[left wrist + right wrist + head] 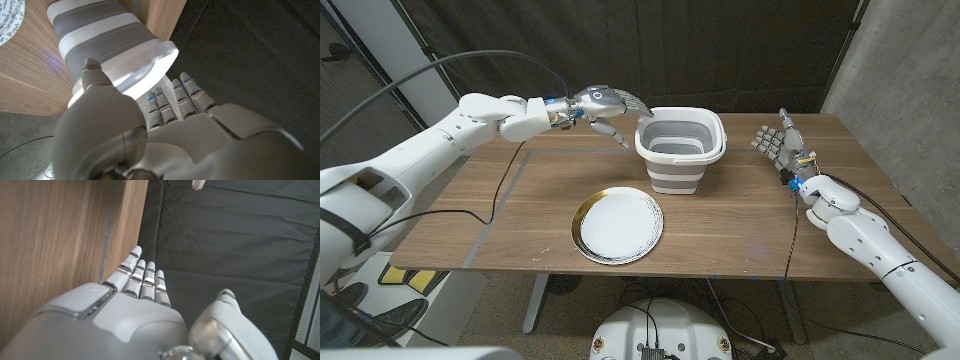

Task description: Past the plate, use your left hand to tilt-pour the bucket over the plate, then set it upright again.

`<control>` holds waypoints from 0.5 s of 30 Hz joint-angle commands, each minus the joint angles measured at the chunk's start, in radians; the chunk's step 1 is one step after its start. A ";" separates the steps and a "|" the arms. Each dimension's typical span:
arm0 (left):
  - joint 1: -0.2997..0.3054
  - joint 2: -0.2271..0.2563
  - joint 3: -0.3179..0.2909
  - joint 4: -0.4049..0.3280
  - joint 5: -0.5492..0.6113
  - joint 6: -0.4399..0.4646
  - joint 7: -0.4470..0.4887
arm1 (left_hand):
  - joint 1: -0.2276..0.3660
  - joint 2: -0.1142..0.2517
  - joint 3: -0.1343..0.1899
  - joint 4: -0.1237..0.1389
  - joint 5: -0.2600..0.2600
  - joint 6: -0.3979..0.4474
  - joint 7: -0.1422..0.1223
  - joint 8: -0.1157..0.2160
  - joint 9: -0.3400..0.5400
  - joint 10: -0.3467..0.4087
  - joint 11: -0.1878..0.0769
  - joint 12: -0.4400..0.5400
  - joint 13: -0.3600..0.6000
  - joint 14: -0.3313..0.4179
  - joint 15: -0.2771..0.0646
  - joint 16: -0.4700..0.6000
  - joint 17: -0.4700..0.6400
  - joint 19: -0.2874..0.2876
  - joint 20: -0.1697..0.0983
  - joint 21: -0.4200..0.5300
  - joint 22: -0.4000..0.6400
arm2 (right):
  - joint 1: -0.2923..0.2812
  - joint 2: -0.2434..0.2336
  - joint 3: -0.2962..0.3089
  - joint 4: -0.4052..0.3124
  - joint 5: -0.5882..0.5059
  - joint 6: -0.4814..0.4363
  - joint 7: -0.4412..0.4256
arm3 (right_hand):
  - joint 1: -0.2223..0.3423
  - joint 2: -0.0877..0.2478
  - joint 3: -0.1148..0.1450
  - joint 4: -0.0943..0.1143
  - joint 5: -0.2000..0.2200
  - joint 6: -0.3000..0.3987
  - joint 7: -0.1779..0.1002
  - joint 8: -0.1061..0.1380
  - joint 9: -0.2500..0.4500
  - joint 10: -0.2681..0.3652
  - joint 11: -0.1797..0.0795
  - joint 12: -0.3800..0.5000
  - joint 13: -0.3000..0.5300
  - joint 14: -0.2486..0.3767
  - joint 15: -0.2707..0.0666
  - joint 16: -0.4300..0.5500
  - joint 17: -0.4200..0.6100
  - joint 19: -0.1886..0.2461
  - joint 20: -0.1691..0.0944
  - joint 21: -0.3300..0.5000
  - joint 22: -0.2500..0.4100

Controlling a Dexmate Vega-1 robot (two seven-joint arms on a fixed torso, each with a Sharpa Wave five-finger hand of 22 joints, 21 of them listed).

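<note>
Left hand (pixel 603 104) at the bucket (pixel 681 150) rim, contact too close to call. The plate (pixel 11 20) is cut off at the left wrist view's corner.

The scene is viewed from above by the head camera, which is aimed down and forward over the wooden table (pixel 740 235) toward a dark curtain at the far side; both arms are seen entering from the near corners. The left wrist view is taken from close behind the left hand (pixel 165 135), along its palm, with the grey-and-white bucket (pixel 110 45) seen very near and the plate (pixel 11 20) caught at one corner. The right wrist view is taken from just behind the right hand (pixel 135 310), toward the table's far edge and the curtain. Bucket (pixel 681 150), plate (pixel 617 226) and left hand (pixel 602 106) are shared by the head and left wrist views; the right hand (pixel 778 143) and tabletop are shared by the head and right wrist views.
</note>
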 commanded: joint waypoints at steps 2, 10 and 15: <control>-0.071 0.003 0.041 -0.023 0.081 -0.051 -0.005 | 0.004 -0.008 -0.010 0.001 0.011 0.027 0.000 0.008 0.005 0.023 0.000 0.004 0.005 0.028 -0.119 0.006 0.004 0.029 -0.070 0.003 0.003 | -0.035 0.002 0.023 -0.038 0.018 -0.020 -0.052 | -0.003 -0.003 -0.003 0.002 0.004 0.007 0.001 -0.001 0.005 0.008 -0.003 0.006 0.004 0.004 0.005 -0.001 0.003 0.002 -0.037 -0.001 0.003; -0.079 0.020 0.039 -0.070 0.114 -0.038 -0.026 | 0.005 -0.010 -0.013 0.002 0.015 0.034 0.000 0.009 0.005 0.024 0.001 0.001 0.006 0.034 -0.116 0.005 0.004 0.042 -0.066 0.004 0.002 | -0.061 0.000 0.039 -0.059 0.029 -0.026 -0.069 | -0.005 0.001 -0.003 0.004 0.005 0.008 0.000 -0.002 0.005 0.010 -0.003 0.006 0.004 0.006 0.009 -0.002 0.004 0.002 -0.035 -0.003 0.004; -0.093 0.038 0.054 -0.113 0.210 -0.018 0.016 | 0.003 -0.012 -0.016 0.005 0.019 0.036 0.001 0.009 0.005 0.027 -0.001 -0.001 0.006 0.041 -0.118 0.005 0.004 0.047 -0.062 0.003 0.002 | -0.065 -0.002 0.044 -0.063 0.034 -0.034 -0.074 | -0.005 0.004 -0.003 0.005 0.005 0.008 0.000 -0.002 0.006 0.011 -0.002 0.005 0.004 0.007 0.008 -0.002 0.004 0.002 -0.034 -0.004 0.004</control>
